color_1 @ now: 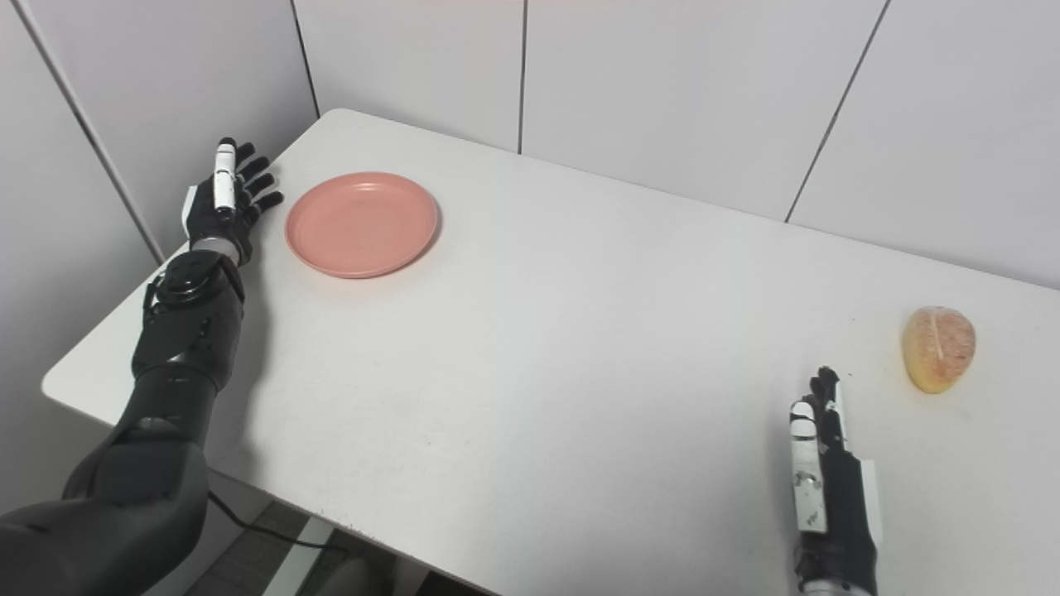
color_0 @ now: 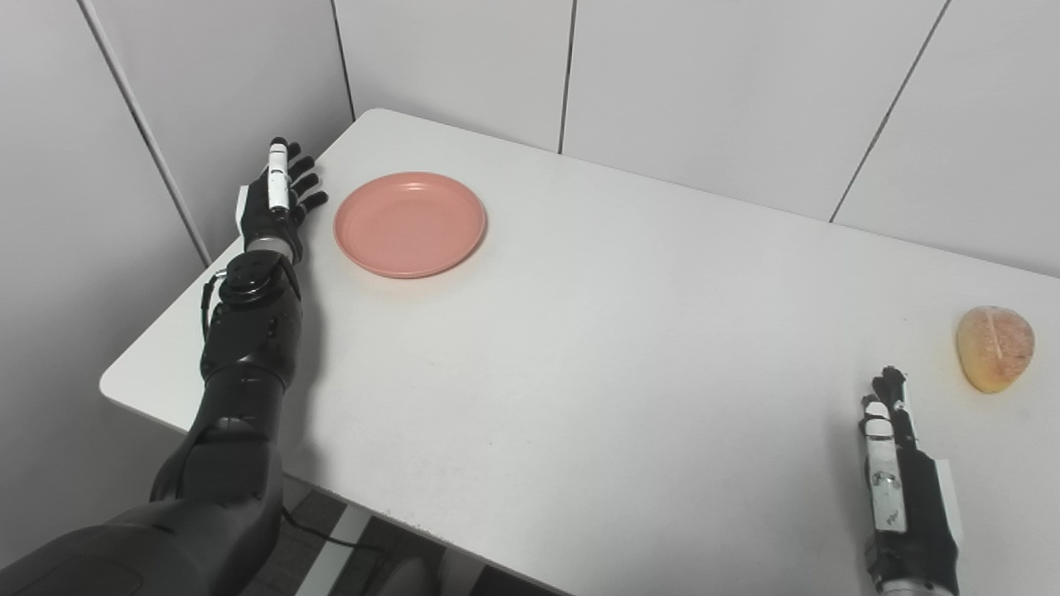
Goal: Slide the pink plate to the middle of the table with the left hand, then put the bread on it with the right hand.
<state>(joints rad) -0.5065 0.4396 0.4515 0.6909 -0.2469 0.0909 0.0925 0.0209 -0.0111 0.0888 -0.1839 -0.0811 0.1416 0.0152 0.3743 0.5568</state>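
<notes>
Plate (color_0: 410,223) beside open left hand (color_0: 280,199)

The left arm (color_0: 240,397) is clad in glossy black shells, broad at the upper part and narrowing toward the wrist, where a round black disc-shaped joint (color_0: 251,280) sits with a darker hub at its middle. A thin black cable (color_0: 204,308) loops along the outer side of the forearm. The left hand (color_0: 277,203) is black with a silver band at the wrist, a white plate on its outer edge and a white segment along one finger. The right hand (color_1: 828,472) is likewise black, with white panels marked by small dark screws.
</notes>
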